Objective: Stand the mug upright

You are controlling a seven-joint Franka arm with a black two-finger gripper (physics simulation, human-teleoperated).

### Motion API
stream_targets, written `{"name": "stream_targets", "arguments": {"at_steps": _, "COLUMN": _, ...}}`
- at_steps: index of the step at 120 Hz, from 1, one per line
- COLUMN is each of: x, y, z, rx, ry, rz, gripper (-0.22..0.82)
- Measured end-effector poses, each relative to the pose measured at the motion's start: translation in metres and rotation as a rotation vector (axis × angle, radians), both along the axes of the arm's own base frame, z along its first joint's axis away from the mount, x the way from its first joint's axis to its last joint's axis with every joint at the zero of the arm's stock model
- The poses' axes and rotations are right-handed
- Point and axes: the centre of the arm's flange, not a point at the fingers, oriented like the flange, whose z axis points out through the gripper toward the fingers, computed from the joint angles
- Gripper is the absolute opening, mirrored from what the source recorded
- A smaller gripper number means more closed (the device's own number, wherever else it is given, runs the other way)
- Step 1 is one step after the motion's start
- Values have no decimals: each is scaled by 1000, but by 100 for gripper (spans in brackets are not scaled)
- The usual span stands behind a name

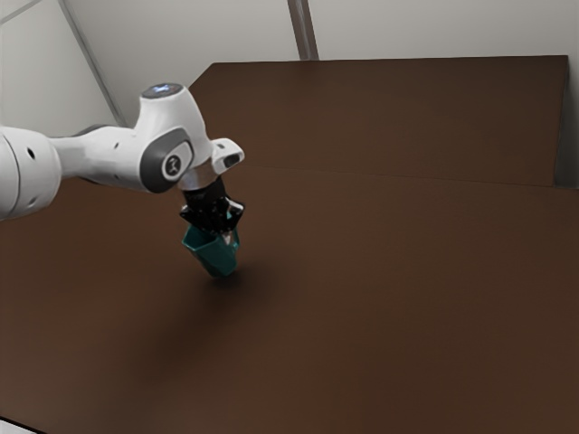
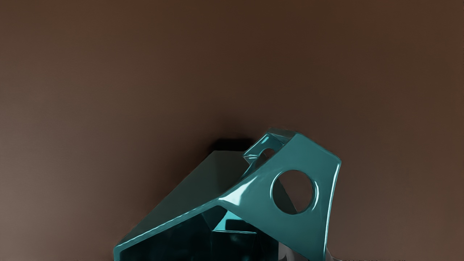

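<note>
The teal angular mug (image 1: 213, 257) hangs tilted under the gripper (image 1: 227, 237), its mouth facing up and toward the exterior view's left. Its lower end is close to the table; whether it touches cannot be told. In the wrist view, the mug (image 2: 250, 203) shows its dark inside and a side piece with a round hole. There the gripper (image 2: 307, 255) has one grey finger inside the mug's wall and the other just outside it, shut on that wall. Most of both fingers is hidden by the mug.
A broad brown table (image 1: 380, 298) lies under the arm, with a dark shadow directly below the mug. Pale walls (image 1: 434, 27) stand beyond the table's far edge.
</note>
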Motion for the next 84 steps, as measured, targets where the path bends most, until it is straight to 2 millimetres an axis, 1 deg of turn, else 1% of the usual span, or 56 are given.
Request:
{"name": "stream_targets", "arguments": {"at_steps": 16, "x": -5, "y": -17, "z": -8, "rx": -7, "ry": 12, "rz": 55, "gripper": -18}}
{"name": "stream_targets", "arguments": {"at_steps": 26, "x": -6, "y": -23, "z": -14, "rx": -11, "ry": 21, "rz": 90, "gripper": -18}}
{"name": "stream_targets", "arguments": {"at_steps": 50, "x": -5, "y": -16, "z": -39, "rx": -19, "ry": 51, "rz": 189, "gripper": -18}}
{"name": "stream_targets", "arguments": {"at_steps": 72, "x": -3, "y": -17, "z": -48, "rx": -22, "ry": 57, "rz": 245, "gripper": -18}}
{"name": "stream_targets", "arguments": {"at_steps": 74, "x": -3, "y": -17, "z": -47, "rx": -22, "ry": 57, "rz": 249, "gripper": -16}}
{"name": "stream_targets", "arguments": {"at_steps": 84, "x": -4, "y": -22, "z": -42, "rx": -23, "ry": 53, "rz": 257, "gripper": 3}}
